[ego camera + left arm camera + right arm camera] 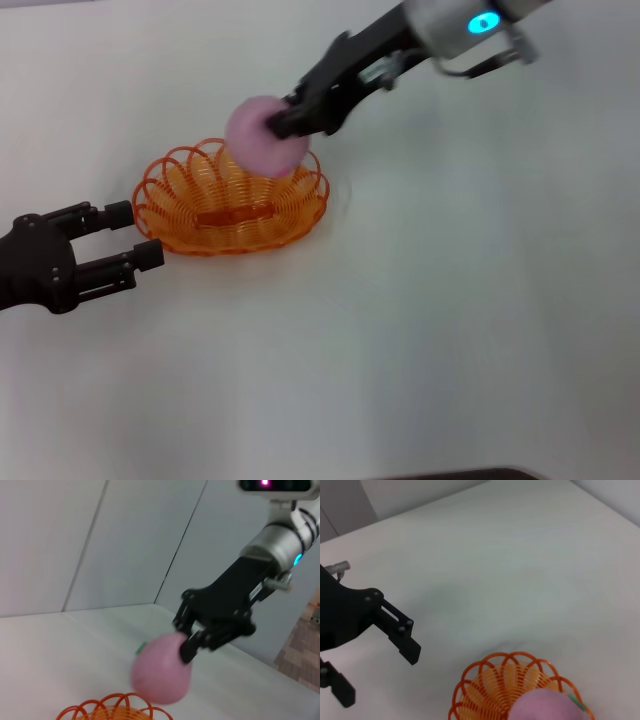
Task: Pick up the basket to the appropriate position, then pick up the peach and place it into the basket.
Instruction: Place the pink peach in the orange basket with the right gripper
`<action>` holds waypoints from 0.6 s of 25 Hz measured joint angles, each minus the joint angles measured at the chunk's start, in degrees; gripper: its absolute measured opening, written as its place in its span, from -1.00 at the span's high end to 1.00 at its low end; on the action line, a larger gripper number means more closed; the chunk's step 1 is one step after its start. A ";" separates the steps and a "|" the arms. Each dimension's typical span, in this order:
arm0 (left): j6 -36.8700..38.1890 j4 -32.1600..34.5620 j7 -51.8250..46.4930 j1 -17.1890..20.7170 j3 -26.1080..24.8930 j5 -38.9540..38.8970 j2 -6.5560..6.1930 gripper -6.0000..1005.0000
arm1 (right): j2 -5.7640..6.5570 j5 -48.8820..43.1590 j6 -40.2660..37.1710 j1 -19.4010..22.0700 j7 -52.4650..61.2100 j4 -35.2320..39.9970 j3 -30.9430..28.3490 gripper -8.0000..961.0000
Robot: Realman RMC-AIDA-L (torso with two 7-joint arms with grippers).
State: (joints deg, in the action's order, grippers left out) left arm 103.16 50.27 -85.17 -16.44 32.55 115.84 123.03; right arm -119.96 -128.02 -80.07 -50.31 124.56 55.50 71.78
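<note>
**Peach held over the basket's far rim**

You have the peach (pixel 264 134) clamped in the right gripper (pixel 285 118) — a round, matte pink ball, with a small green stem spot showing in the left wrist view (pixel 141 647). It sits in the upper middle of the head view, overlapping the far rim of the basket (pixel 232 200); whether it touches the rim you cannot tell.

The basket is a shallow oval of orange looped wire with a scalloped rim, resting on the white table (pixel 450 330) left of centre. In the right wrist view the peach (pixel 547 706) fills the lower right corner, over the basket (pixel 485 690).

Your left gripper (pixel 148 235) lies at the left edge, fingers spread and holding nothing, its tips just beside the basket's near-left rim.

Open table runs wide to the right of and below the basket — the tight side is the left.
</note>
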 joint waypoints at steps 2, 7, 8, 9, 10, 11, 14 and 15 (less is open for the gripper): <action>-0.02 -0.04 0.00 0.00 0.01 0.00 0.00 -0.46 | -0.16 1.13 3.63 -1.18 -0.23 -3.44 2.88 0.66; -0.54 -1.45 0.06 -0.43 0.05 0.00 -0.07 -0.46 | -0.34 3.80 9.23 -3.74 -0.45 -9.41 7.07 0.66; -0.61 -1.74 0.07 -0.51 0.05 0.00 -0.14 -0.46 | -0.37 4.10 9.68 -3.88 -0.50 -9.74 7.49 0.66; -0.68 -2.03 0.08 -0.60 0.06 0.00 -0.22 -0.46 | -0.38 4.41 10.06 -4.00 -0.53 -9.97 7.86 0.66; -0.72 -2.22 0.11 -0.63 0.06 0.00 -0.26 -0.46 | -0.37 4.70 10.34 -4.04 -0.56 -10.09 8.14 0.66; -0.74 -2.26 0.14 -0.65 0.06 0.00 -0.28 -0.46 | -0.37 4.88 10.45 -4.04 -0.55 -10.12 8.33 0.65; -0.78 -2.30 0.23 -0.70 0.29 0.00 -0.26 -0.46 | -0.37 5.55 10.70 -4.04 -0.56 -10.44 8.85 0.65; -0.80 -2.30 0.24 -0.73 0.39 0.00 -0.22 -0.46 | -0.36 5.71 10.79 -4.04 -0.56 -10.59 8.94 0.64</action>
State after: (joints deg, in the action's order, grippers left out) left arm 102.35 47.97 -84.92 -17.17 32.94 115.84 122.81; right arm -120.32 -122.31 -69.28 -54.35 124.01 44.91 80.72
